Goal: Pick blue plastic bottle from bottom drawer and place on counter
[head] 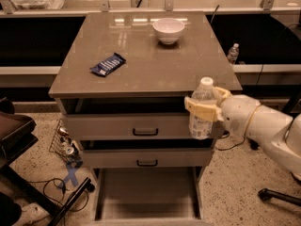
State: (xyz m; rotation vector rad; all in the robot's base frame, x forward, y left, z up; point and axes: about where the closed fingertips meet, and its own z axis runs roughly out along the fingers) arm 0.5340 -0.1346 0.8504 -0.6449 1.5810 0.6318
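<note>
My gripper [205,107] is shut on the blue plastic bottle [202,112], a small clear bottle with a white cap. It holds the bottle upright in front of the cabinet's right front corner, its cap just above the level of the counter [146,60]. The white arm [263,126] reaches in from the right. The bottom drawer [146,192] is pulled out below and its floor is bare.
A white bowl [168,30] stands at the counter's back. A flat blue snack wrapper [107,64] lies at its left front. Another small bottle [233,53] stands behind the cabinet to the right. A wire rack [66,142] and cables lie on the floor at left.
</note>
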